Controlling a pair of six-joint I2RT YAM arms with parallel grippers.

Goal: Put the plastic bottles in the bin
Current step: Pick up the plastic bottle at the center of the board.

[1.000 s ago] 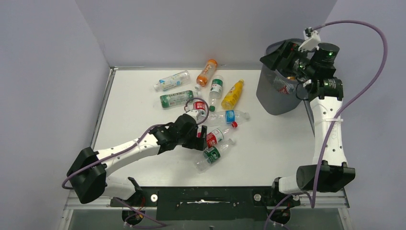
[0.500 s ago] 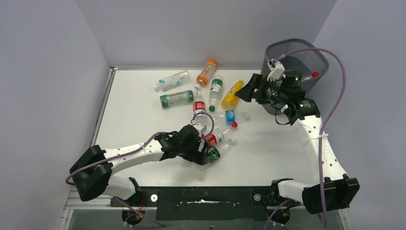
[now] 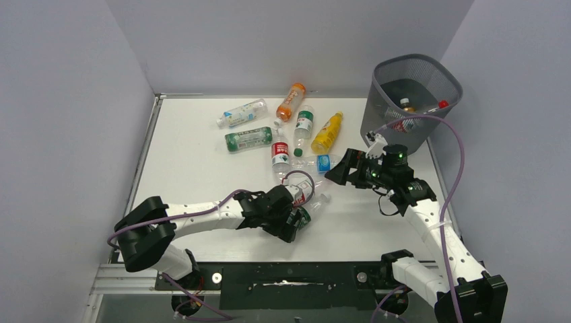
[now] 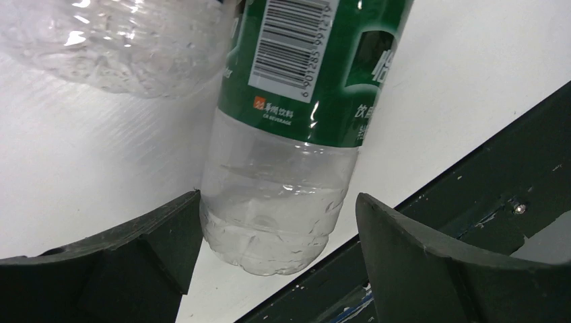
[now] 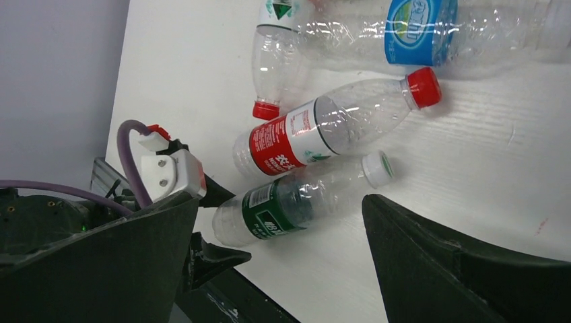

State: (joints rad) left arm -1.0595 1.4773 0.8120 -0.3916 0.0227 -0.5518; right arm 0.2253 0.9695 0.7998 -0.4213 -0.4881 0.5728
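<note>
on the white table [image 3: 202,168] the green-labelled bottle [image 4: 289,168] is laid base-first between the wide-open jaws of the left gripper [image 4: 276,202], not yet clamped, long axis pointed away; the right gripper [image 5: 281,202] is spread empty; the bin [image 3: 380,131] is well apart.

The bin [image 3: 431,81] stands at the far right corner of the table [image 3: 195,155], with several binned bottles [image 3: 406,105] inside it. A far group of bottles [image 3: 296,124] lies at far centre. At near centre the nearest bottle [image 4: 279,168] lies beside a neighbouring bottle [image 5: 337,128], its base between the left gripper [image 4: 277,205] fingers. The right gripper [image 3: 337,172] hangs to their right, before the bin.
</note>
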